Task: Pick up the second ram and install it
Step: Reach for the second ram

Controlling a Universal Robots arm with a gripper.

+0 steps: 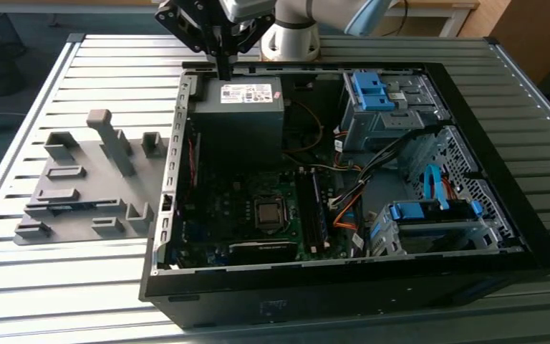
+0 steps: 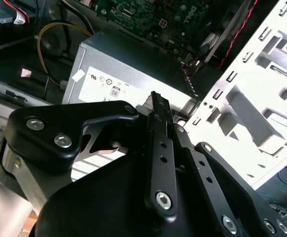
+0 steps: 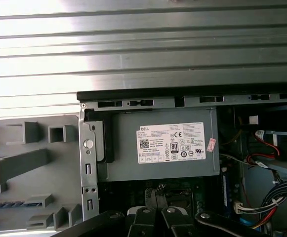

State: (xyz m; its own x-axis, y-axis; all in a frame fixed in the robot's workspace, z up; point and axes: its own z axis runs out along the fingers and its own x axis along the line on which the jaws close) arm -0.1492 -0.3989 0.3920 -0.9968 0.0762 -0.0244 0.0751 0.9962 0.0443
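Gripper [image 1: 225,67], closed and empty, above power supply [image 1: 241,100]; ram [image 1: 65,207] well apart from it in fixture [image 1: 69,233], neither picked up nor installed yet.

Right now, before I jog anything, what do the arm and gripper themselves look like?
The arm has rounded, pale grey-white segments with a light blue joint cap. The gripper is matte black. In both wrist views it is built from flat, angular link bars joined by silver screw heads, and it tapers to a narrow tip.

Claw [image 1: 225,70] hangs over PSU [image 1: 241,115] in PC case [image 1: 351,287].
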